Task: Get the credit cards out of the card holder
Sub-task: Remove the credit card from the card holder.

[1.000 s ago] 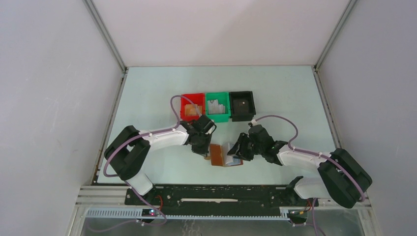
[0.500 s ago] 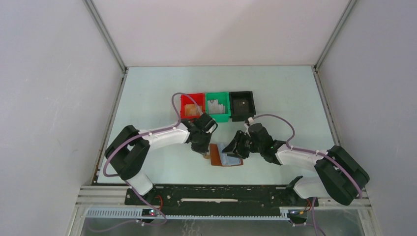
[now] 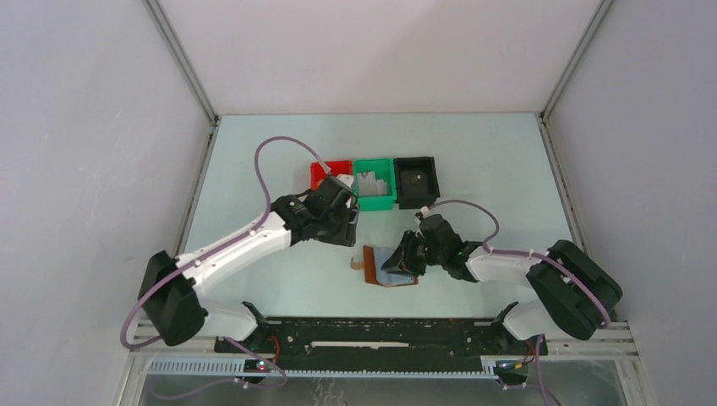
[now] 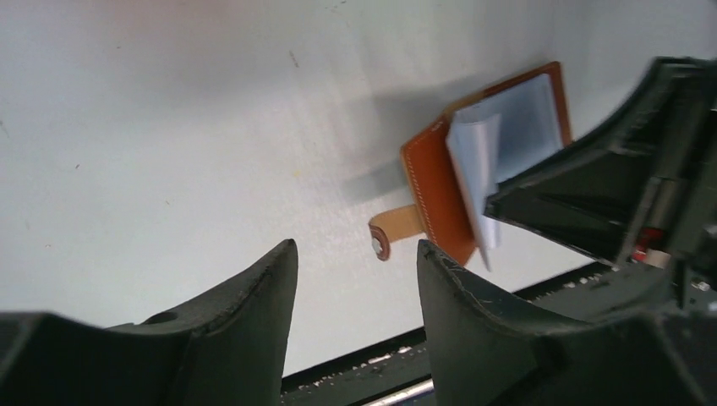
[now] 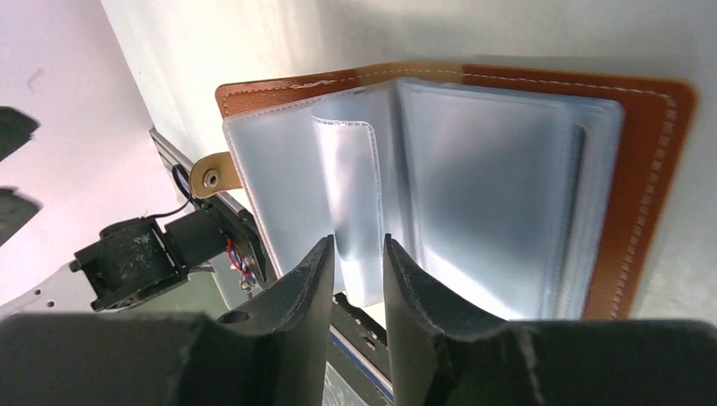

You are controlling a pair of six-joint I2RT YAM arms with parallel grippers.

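Card holder (image 3: 371, 266) lies open on worktop (image 3: 279, 169), near front edge, approx. centre. Outer is brown leather w/ light stitching round the edge. Inner faces point up, lined w/ pale blue-grey see-through sleeves (image 5: 507, 194). One loose sleeve leaf (image 5: 348, 194) lifts off the spine area, curled, not lying flat. Small brown tab (image 4: 396, 228) w/ metal snap sticks out from the side twd the left arm. Credit cards: can't tell if any sit in the sleeves.
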